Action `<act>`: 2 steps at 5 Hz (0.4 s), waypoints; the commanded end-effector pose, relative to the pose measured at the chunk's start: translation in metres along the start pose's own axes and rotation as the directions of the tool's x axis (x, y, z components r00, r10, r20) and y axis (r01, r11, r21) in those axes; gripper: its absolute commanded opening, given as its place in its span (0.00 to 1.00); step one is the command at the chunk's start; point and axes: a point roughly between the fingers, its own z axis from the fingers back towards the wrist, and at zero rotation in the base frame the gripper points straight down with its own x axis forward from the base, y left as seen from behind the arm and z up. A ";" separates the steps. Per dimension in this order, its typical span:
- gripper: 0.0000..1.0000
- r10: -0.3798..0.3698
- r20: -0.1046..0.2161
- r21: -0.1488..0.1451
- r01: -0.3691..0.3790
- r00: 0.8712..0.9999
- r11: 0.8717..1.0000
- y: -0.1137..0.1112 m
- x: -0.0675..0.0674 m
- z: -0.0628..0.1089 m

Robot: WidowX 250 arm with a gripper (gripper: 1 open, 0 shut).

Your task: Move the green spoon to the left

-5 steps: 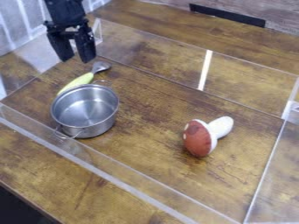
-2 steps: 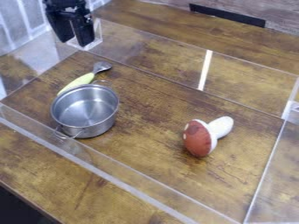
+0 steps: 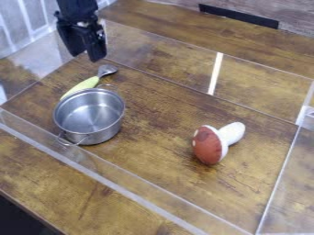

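Wood table (image 3: 160,110), clear tray walls (image 3: 216,73), green spoon (image 3: 81,85) beside pot (image 3: 88,116)

Tabletop (image 3: 160,174): brown wood, darker grain streaks. Spoon (image 3: 81,84) yellow-green with grey metallic end; pot (image 3: 88,116) shiny silver steel. Mushroom (image 3: 214,141): red-brown cap, white stem; tool (image 3: 87,46) black; wall (image 3: 218,73) clear with a white glare streak.
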 end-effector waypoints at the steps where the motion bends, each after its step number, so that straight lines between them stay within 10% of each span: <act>1: 1.00 -0.027 0.077 0.052 0.023 0.997 0.998 -0.006 0.002 0.031; 2: 1.00 -0.022 0.086 0.055 0.017 0.996 0.998 -0.005 -0.005 0.036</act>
